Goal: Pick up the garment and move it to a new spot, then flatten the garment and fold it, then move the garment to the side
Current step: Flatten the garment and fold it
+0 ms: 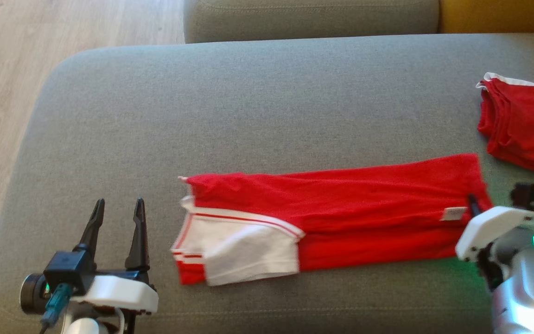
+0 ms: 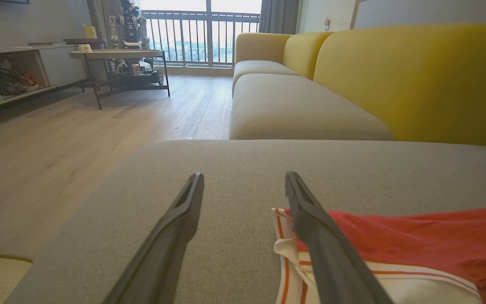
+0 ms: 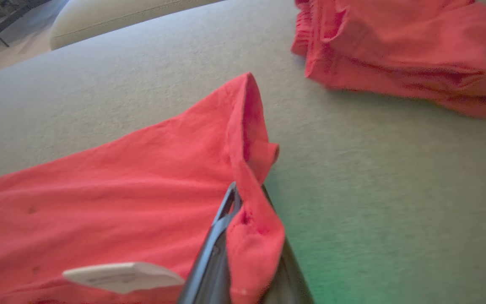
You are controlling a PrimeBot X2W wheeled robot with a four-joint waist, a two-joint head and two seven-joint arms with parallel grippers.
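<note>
Just beside the white label point(image 1: 454, 213), right gripper point(image 3: 247, 194) is clamping a thin hem fold of the red garment point(image 1: 364, 199) lying on the grey cushion point(image 1: 248, 116), probably risking slip on lifting; left gripper point(image 1: 119, 201) is hovering spread wide.

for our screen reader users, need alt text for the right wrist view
The right hand is shut on the raised edge of a red garment lying on a grey sofa cushion. A white label shows nearby, and a second red garment lies bunched beyond.
</note>
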